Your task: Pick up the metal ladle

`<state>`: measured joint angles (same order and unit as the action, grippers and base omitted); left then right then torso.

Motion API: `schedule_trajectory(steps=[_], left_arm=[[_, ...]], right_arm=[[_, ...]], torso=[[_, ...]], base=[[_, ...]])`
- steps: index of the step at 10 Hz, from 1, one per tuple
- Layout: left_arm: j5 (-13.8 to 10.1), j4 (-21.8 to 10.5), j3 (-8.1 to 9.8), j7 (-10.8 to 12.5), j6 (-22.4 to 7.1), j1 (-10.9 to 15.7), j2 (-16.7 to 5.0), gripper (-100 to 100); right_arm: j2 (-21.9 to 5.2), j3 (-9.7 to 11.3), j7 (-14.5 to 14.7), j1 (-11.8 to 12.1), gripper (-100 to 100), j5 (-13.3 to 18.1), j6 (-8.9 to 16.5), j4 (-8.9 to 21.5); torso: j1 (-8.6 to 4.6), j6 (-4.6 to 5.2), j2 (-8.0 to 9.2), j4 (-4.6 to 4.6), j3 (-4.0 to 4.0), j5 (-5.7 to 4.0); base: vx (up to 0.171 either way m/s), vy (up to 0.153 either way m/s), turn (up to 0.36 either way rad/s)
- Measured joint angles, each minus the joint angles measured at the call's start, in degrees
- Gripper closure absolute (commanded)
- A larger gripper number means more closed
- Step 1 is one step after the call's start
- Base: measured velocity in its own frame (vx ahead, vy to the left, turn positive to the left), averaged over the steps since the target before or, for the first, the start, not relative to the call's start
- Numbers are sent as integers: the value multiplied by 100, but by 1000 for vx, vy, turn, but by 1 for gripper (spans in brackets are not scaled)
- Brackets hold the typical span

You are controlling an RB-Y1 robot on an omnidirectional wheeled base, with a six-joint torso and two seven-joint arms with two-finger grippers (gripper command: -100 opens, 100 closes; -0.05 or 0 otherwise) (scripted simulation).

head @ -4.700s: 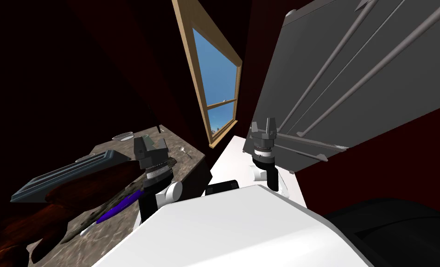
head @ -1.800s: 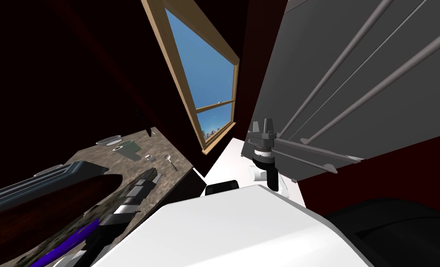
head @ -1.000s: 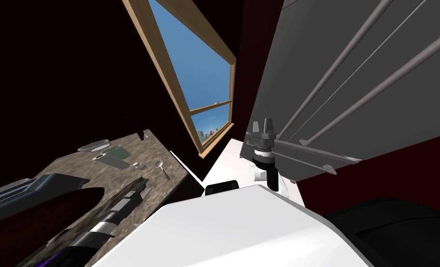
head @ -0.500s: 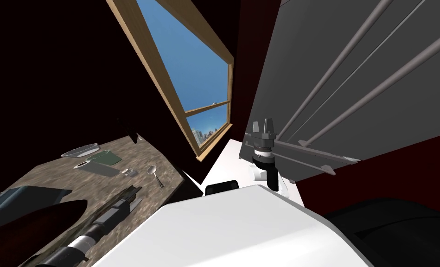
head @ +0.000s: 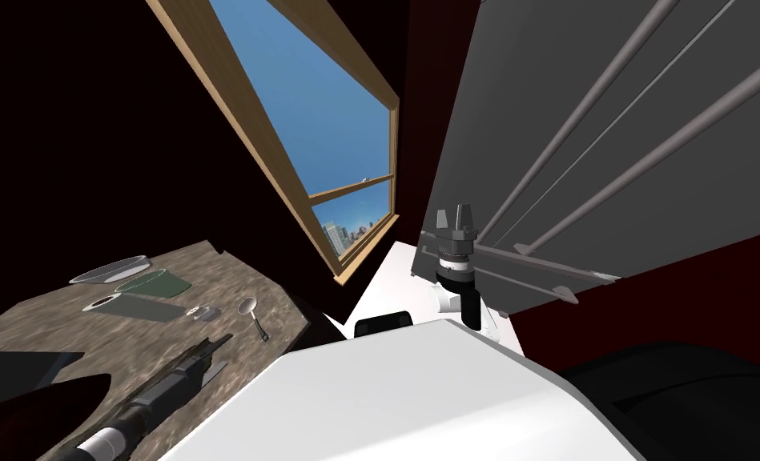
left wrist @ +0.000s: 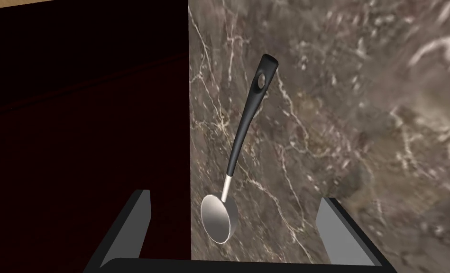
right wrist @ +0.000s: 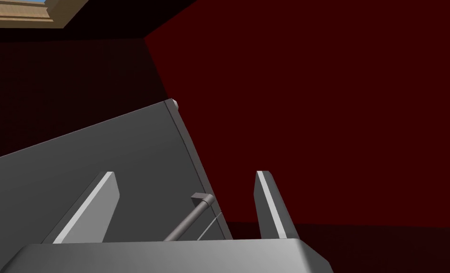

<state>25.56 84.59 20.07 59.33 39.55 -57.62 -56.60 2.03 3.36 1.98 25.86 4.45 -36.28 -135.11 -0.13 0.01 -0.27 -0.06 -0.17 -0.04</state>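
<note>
The ladle point(head: 251, 309) lies flat on the brown marble counter point(head: 58, 320), close to the counter's edge. It has a shiny metal bowl point(left wrist: 217, 220) and a long black handle point(left wrist: 245, 118) with a hole at its end. My left gripper point(left wrist: 234, 199) hovers open above it; the bowl and neck lie between the two fingers point(left wrist: 133, 222), and nothing is gripped. In the head view the left gripper point(head: 219, 354) reaches low over the counter, just short of the ladle. My right gripper point(head: 456, 218) is held up open by the grey fridge point(head: 610, 120).
Beyond the ladle on the counter lie a green cup point(head: 155, 282), a grey cylinder point(head: 130, 306), a shallow dish point(head: 107, 270) and a small shaker point(head: 202, 311). A dark slab point(head: 18, 370) sits at the near left. Past the counter's edge point(left wrist: 189, 118) is a dark red drop.
My head view has swung, sliding the counter left and down. The left arm went from upright to stretched low toward the ladle. The right arm has not moved.
</note>
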Motion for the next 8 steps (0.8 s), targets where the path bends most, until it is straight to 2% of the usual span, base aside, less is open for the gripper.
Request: schedule_trajectory(steps=[1,3,4,6,8], left_arm=[[112,-194,-1,163,86,-12,-174,-100],[300,-478,-29,418,212,-42,-386,-100],[360,-503,-7,541,235,-109,-470,-100],[634,-654,-4,882,305,-304,-783,-100],[824,-895,-19,1125,454,-366,-1006,-100]], right_arm=[[0,0,0,0,0,0,0,0],[0,0,0,0,0,0,0,0],[0,0,0,0,0,0,0,0],[0,0,0,0,0,0,0,0],[0,0,0,0,0,0,0,0]], torso=[[2,2,0,0,0,0],[3,2,1,1,1,1],[3,0,4,1,2,1],[12,8,-14,0,-7,-2],[25,11,-14,1,-6,-1]], base=[[54,-23,-38],[68,-23,-59],[72,-30,-65],[87,-20,-83],[85,-7,-104]])
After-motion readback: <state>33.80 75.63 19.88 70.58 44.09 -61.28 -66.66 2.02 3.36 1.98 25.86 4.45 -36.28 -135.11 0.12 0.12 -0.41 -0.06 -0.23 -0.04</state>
